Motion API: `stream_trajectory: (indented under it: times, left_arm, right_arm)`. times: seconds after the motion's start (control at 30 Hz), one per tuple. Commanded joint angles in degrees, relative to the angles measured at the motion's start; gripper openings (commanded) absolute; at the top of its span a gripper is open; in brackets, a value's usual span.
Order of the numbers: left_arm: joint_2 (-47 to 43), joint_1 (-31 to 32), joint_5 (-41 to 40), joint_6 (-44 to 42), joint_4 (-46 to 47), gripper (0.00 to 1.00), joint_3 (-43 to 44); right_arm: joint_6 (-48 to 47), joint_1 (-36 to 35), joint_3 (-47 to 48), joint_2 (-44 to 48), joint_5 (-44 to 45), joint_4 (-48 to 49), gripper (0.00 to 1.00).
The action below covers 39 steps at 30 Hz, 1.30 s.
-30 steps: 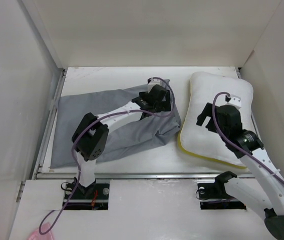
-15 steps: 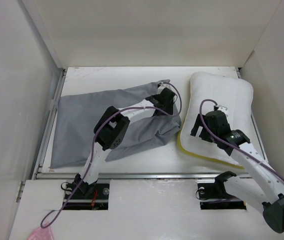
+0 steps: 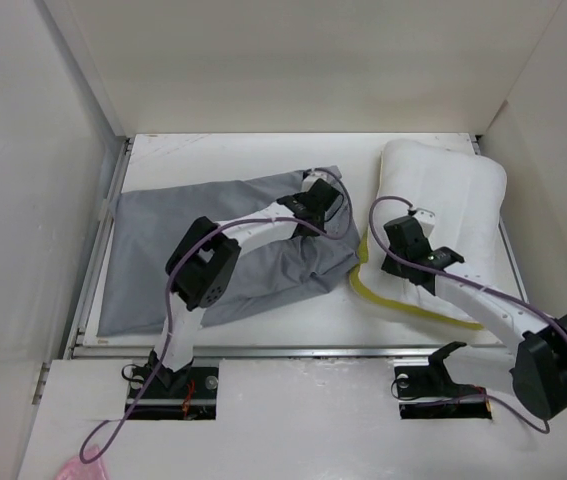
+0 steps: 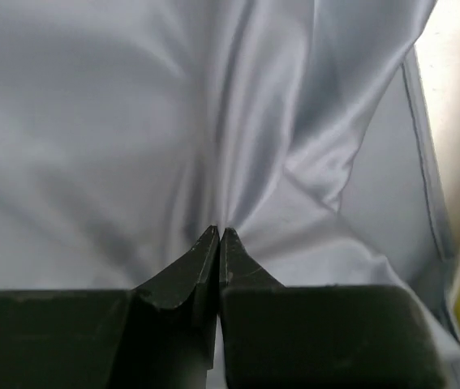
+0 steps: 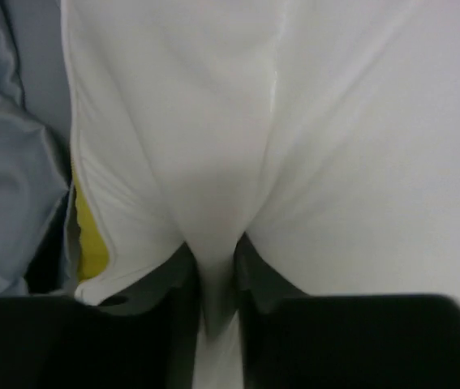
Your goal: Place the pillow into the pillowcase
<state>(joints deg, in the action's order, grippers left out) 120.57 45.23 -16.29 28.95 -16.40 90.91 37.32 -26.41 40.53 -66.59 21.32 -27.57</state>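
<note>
The grey pillowcase (image 3: 153, 240) lies limp across the left half of the table, its right end bunched up. My left gripper (image 3: 315, 205) presses down on that right end; in the left wrist view the tips (image 4: 218, 235) are shut on a pinch of grey cloth (image 4: 132, 121), with folds radiating from them. The white pillow (image 3: 458, 195) lies at the right, its yellow trim (image 3: 393, 300) towards the pillowcase. My right gripper (image 3: 400, 235) sits on the pillow's left part, closing (image 5: 213, 251) on a pulled-up fold of the white fabric (image 5: 335, 146). Yellow trim (image 5: 90, 235) and grey cloth (image 5: 10, 162) show beside it.
White walls (image 3: 33, 200) close in the table on the left, back and right. A metal rail (image 3: 263, 350) runs along the table's near edge, with both arm bases (image 3: 178, 380) on its near side. A pink scrap (image 3: 71, 467) lies at the bottom left.
The left gripper has closed on the pillowcase's right end and the right is closing on the pillow. The right gripper came down onto the pillow towards its trimmed edge, and the pillow's left side has puckered.
</note>
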Motion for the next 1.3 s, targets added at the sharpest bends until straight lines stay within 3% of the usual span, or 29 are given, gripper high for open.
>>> stream_trajectory:
  times: [0.0,0.03,0.07,0.2,0.63,0.8,0.9,1.03,1.27]
  left_arm:
    - [-10.3,-0.4,-3.3,-1.3,-0.1,0.00,-4.2]
    - [-12.8,-1.0,-3.3,-1.3,-0.1,0.00,-5.6]
    - [-14.1,-1.0,-3.3,-1.3,-0.1,0.00,-8.7]
    - [-18.9,-1.0,-3.6,-0.6,0.4,0.00,-13.6]
    - [-29.0,-1.0,-3.8,-4.9,-1.2,0.00,-14.8]
    - [-34.5,-3.3,1.9,-4.4,0.4,0.00,-19.9]
    - [-35.7,-3.3,5.0,-4.4,2.2,0.00,-21.2]
    - [-35.7,-3.3,7.8,-5.7,2.2,0.00,-20.7]
    - [-38.4,-2.3,8.6,-6.4,1.1,0.00,-19.5]
  right_arm:
    - [3.0,-0.7,3.2,-1.8,3.5,7.5,0.18]
    - [3.0,-0.7,4.3,-2.3,4.2,8.3,0.06]
    - [3.0,-0.7,6.5,-2.3,5.2,8.3,0.00]
    - [0.9,-0.7,10.6,-2.3,6.5,11.2,0.00]
    - [-8.5,0.5,21.5,-4.3,11.4,13.4,0.00]
    - [-15.4,0.5,19.5,-6.3,0.6,20.0,0.00]
    - [-19.9,-3.1,16.3,-7.5,-5.6,24.9,0.00]
    - [-24.6,-9.3,14.9,-14.2,-4.0,28.1,0.00]
    - [-24.3,-10.5,22.0,-25.3,-3.0,28.0,0.00]
